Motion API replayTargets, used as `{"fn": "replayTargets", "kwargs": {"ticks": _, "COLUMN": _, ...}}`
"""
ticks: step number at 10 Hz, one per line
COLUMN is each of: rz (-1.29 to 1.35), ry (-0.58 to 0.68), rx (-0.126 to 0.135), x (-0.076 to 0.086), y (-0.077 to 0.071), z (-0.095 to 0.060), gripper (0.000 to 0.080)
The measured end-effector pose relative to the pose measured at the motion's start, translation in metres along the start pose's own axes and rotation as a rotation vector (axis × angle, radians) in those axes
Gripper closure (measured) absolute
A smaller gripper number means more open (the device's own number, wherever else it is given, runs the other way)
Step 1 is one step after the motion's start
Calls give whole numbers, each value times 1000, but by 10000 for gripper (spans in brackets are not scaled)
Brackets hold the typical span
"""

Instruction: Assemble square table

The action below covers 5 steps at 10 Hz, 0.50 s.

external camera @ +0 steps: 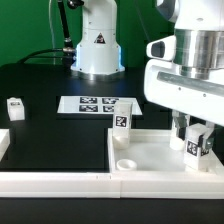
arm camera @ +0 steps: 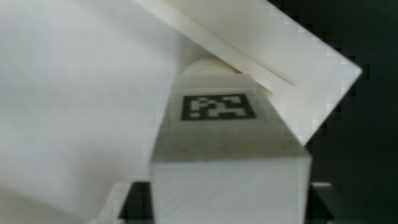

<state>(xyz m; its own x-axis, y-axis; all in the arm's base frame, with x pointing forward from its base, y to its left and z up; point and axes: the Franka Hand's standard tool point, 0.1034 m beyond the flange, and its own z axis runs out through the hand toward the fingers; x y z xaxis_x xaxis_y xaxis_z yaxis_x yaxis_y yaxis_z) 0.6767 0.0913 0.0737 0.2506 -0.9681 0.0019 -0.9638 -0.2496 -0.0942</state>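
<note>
The square tabletop point(external camera: 150, 152) lies flat on the black table, rim up, and every place below is given from it. Above its end toward the exterior view's right hangs the gripper point(external camera: 196, 140), jaws drawn partway in and closed on a short white leg point(external camera: 195, 150). The leg stands upright between the fingers with its lower end down at the tabletop's corner; whether it touches there cannot be told. A second leg point(external camera: 122, 120) stands at the tabletop's far edge, a third point(external camera: 11, 108) sits well apart from it toward the exterior view's left, and the marker board point(external camera: 96, 104) lies beyond its far edge. One round socket point(external camera: 127, 162) shows in the tabletop's front corner, toward the exterior view's left; any socket under the gripper is hidden by the hand. In the wrist view the leg's tag point(arm camera: 221, 105) faces the camera squarely, so the hold looks centred and straight. The step in hand appears to be seating this leg in a corner socket. To do it well, the leg should be kept vertical and turned to screw its foot into the socket. It should be turned slowly and without side force, since a tilted leg could jam or shove the tabletop. The grip should be released only once the leg stands firm.
</note>
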Motion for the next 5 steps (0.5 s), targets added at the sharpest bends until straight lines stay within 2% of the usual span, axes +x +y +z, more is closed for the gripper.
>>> {"fn": "replayTargets", "kwargs": {"ticks": 1, "rz": 192, "ry": -21, "rx": 9, "x": -2, "y": 1, "z": 0, "gripper": 511}}
{"fn": "replayTargets", "kwargs": {"ticks": 3, "rz": 487, "ry": -86, "rx": 55, "x": -1, "y": 6, "z": 1, "gripper": 509}}
{"fn": "replayTargets", "kwargs": {"ticks": 5, "rz": 561, "ry": -91, "rx": 50, "x": -2, "y": 7, "z": 1, "gripper": 509}}
